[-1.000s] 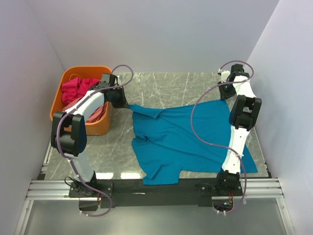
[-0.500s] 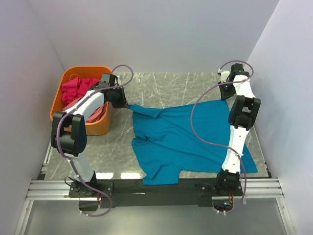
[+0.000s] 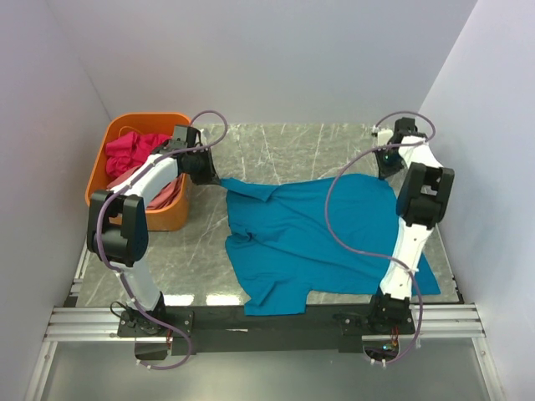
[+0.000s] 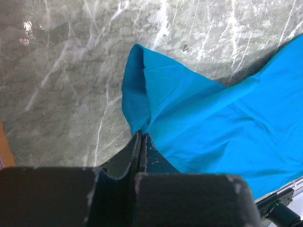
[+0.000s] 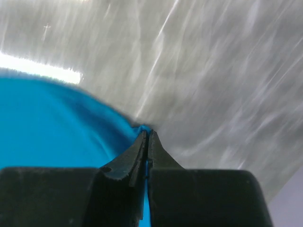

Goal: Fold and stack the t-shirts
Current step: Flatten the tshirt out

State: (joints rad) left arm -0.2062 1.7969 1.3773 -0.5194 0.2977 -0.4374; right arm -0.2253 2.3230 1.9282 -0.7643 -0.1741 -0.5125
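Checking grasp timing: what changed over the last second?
The right end effector closed on the far right corner of the teal t-shirt, and that arm's elbow swung slightly outward to the right. Unchanged: the left end effector stays shut on the shirt's far left corner, the shirt lies spread on the table, and the orange basket hasn't moved.

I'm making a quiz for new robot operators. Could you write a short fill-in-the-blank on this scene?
1. The t-shirt spread on the table is ____ in colour.
2. The left gripper and the right gripper are both ____ on its fabric.
3. The magenta-pink t-shirt lies in the ____ basket.

Missing words: teal-blue; shut; orange.
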